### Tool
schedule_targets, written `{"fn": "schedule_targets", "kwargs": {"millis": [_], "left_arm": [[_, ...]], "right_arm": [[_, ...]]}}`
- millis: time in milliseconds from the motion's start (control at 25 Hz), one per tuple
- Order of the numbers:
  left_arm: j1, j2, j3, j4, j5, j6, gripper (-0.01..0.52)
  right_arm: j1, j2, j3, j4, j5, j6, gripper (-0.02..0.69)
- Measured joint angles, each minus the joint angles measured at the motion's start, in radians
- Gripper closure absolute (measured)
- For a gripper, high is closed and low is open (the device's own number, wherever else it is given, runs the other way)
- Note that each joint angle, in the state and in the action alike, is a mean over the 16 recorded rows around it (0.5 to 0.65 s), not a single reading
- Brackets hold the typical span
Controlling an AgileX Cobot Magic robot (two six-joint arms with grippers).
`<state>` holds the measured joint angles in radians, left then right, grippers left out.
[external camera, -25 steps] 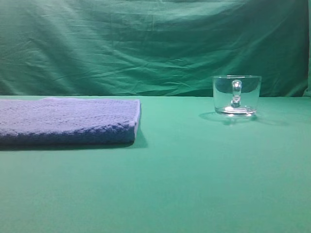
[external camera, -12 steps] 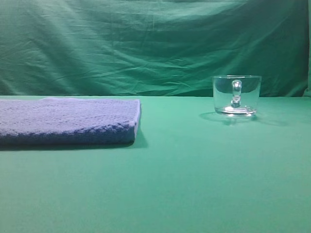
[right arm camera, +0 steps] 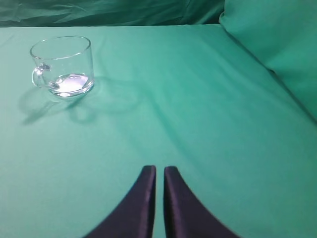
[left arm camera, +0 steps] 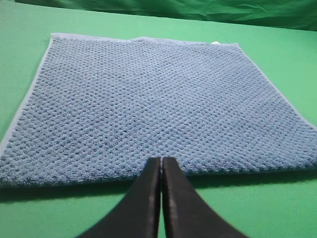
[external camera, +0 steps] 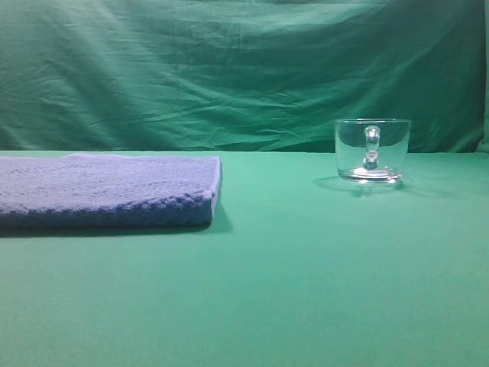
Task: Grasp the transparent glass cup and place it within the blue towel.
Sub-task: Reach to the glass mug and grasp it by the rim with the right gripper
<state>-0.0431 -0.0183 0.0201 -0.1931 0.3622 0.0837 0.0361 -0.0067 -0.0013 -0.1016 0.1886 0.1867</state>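
Two black grippers hold nothing: the left gripper (left arm camera: 161, 161) has its fingers pressed together at the near edge of the flat, waffle-weave blue towel (left arm camera: 148, 104); the right gripper (right arm camera: 159, 169) is nearly closed. Well right of the towel, apart from both, the short clear glass cup (external camera: 372, 150) stands upright on the green cloth (external camera: 306, 267).

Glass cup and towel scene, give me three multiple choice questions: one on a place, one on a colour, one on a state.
1. Where does the transparent glass cup stand?
A. on the blue towel
B. on the green cloth, apart from the towel
C. in an end effector

2. What colour is the towel?
A. red
B. white
C. blue

3. How is the right end effector?
A. shut, holding nothing
B. wide open
C. closed on the cup

Answers: 1 B, bare green cloth separates cup and towel. 2 C, its waffle weave is blue. 3 A, its fingers nearly meet, the cup far ahead.
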Motion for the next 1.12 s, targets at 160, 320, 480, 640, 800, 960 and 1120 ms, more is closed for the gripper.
{"fn": "schedule_targets", "kwargs": {"millis": [160, 320, 480, 640, 800, 960, 1120], "left_arm": [[0.000, 0.000, 0.000, 0.000, 0.000, 0.000, 0.514], [0.000, 0.000, 0.000, 0.000, 0.000, 0.000, 0.514], [0.000, 0.000, 0.000, 0.000, 0.000, 0.000, 0.514], [0.000, 0.000, 0.000, 0.000, 0.000, 0.000, 0.514], [0.000, 0.000, 0.000, 0.000, 0.000, 0.000, 0.514], [0.000, 0.000, 0.000, 0.000, 0.000, 0.000, 0.514], [0.000, 0.000, 0.000, 0.000, 0.000, 0.000, 0.514]], "right_arm": [[0.000, 0.045, -0.063, 0.009, -0.032, 0.031, 0.615], [0.000, 0.140, -0.161, 0.017, -0.002, 0.046, 0.615], [0.000, 0.279, -0.284, 0.034, 0.090, 0.032, 0.615], [0.000, 0.450, -0.406, 0.085, 0.185, -0.017, 0.615], [0.000, 0.628, -0.521, 0.171, 0.280, -0.114, 0.615], [0.000, 0.802, -0.631, 0.268, 0.382, -0.216, 0.615], [0.014, 0.966, -0.741, 0.350, 0.479, -0.307, 0.615]]}}
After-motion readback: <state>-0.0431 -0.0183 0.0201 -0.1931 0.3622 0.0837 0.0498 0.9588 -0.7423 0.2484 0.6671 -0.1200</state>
